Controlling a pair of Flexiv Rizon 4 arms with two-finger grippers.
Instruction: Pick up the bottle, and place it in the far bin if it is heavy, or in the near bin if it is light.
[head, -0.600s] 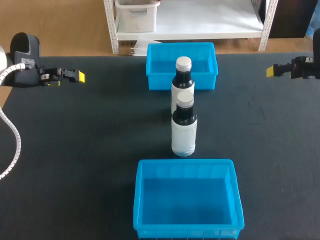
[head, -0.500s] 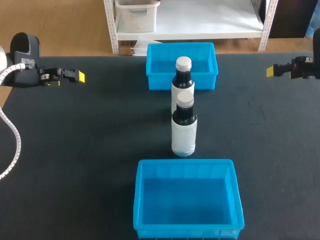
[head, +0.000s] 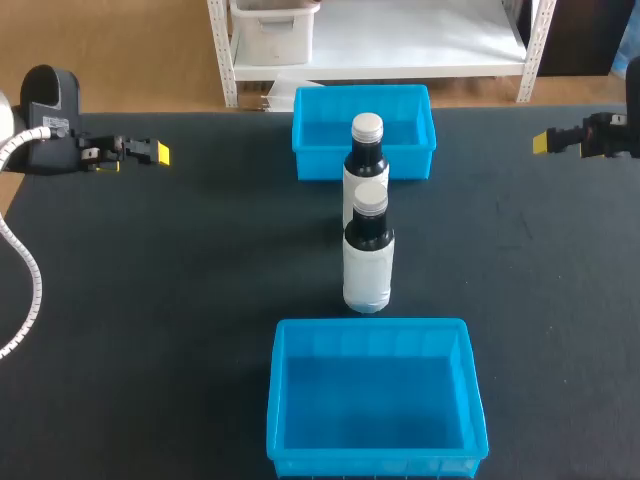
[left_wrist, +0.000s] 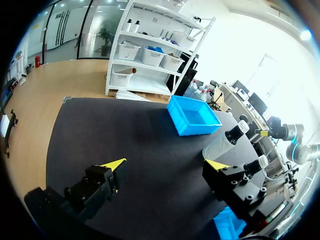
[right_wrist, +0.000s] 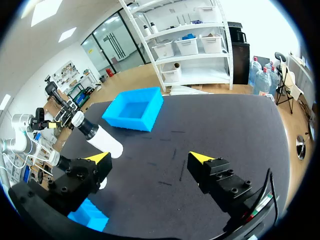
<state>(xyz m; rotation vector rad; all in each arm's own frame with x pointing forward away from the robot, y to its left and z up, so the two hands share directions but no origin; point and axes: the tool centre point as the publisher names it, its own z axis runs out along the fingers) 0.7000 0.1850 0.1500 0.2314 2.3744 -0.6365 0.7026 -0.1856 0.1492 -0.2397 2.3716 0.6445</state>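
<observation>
While two bottles (head: 368, 265) are standing mid-table (head: 200, 280) between far bin (head: 310, 150) and near bin (head: 375, 400), the left gripper (head: 158, 153) and right gripper (head: 541, 143) are hovering at opposite side edges. Both are gaping wide.

Right gripper (right_wrist: 150, 159): fingers spread wide, nothing between them, over the black table (right_wrist: 225, 125). Ahead of the gripper: blue bin (right_wrist: 134, 110), open side up. Also ahead, closer than that bin: white-labelled dark bottle (right_wrist: 100, 137) with a white cap. Second bottle (right_wrist: 61, 162) is partly hidden behind one gripper finger. Corner of another blue bin (right_wrist: 90, 214) sits beside that same finger.
</observation>
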